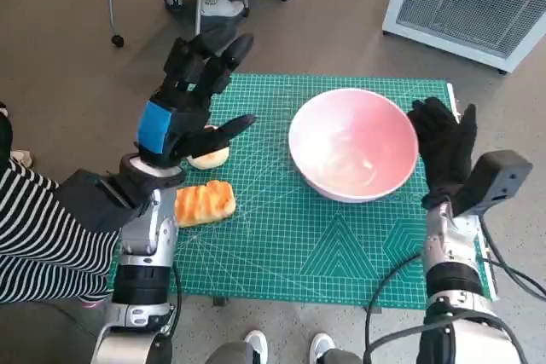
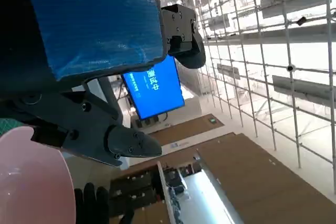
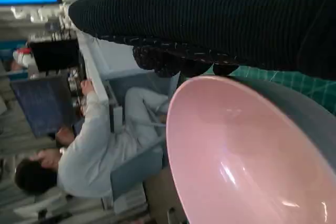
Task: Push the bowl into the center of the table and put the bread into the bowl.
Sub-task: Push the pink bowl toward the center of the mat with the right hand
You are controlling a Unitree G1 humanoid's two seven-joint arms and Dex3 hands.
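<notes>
Two breads: bread (image 1: 205, 203) at 9 o'clock, soft, grip mid-sides lightly. Bowl (image 1: 353, 144) rigid, slick; right hand (image 1: 444, 147) fingers spread against its rim; left hand (image 1: 189, 104) spread, empty.

a glossy pink round bowl (image 1: 353, 142) and golden-brown, orange-streaked bread (image 1: 204, 203) lie on a teal-green cutting mat (image 1: 290, 245) ruled with pale gridlines; a black-and-white striped sleeve (image 1: 34, 228) shows beside it.
</notes>
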